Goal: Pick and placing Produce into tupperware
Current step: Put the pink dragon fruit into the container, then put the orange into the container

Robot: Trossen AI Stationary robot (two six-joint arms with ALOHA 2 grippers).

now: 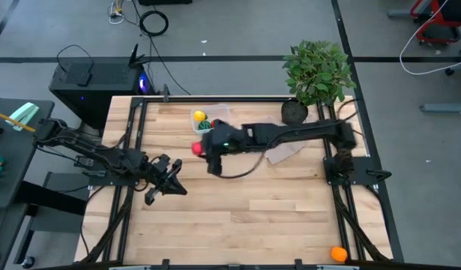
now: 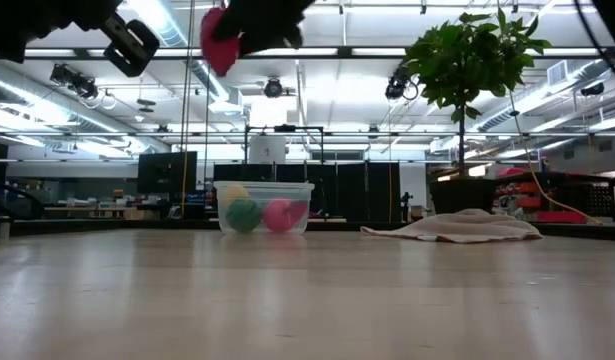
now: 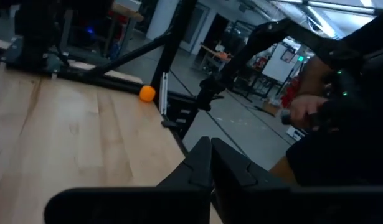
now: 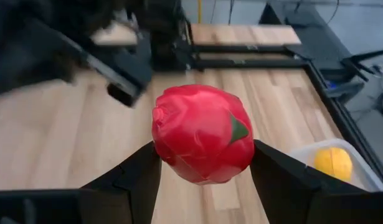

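My right gripper (image 1: 201,150) is shut on a red toy fruit (image 4: 203,134) with a small green mark, high above the table just on the near side of the tupperware (image 1: 209,120). In the low view the fruit (image 2: 216,40) shows at the top. The clear tub (image 2: 265,207) stands on the far part of the table and holds a yellow (image 1: 199,116), a dark-green (image 2: 243,214) and a pink-red piece (image 2: 278,214). An orange piece (image 1: 338,254) lies at the table's near right corner. My left gripper (image 1: 170,184) is shut and empty over the table's left side. My right gripper pinches the red fruit between its two fingers, one on each of two opposite sides (image 4: 160,149). The fingers (image 4: 136,174) come from the table's right, slanting downward. The fruit is lifted clear of the table.
A beige cloth (image 1: 286,151) lies right of the tub under my right arm. A leafy plant (image 1: 316,69) in a black pot (image 1: 294,112) stands at the far right corner. Black frame rails (image 1: 125,187) run along both table sides. The near half of the wooden top (image 1: 252,217) is bare.
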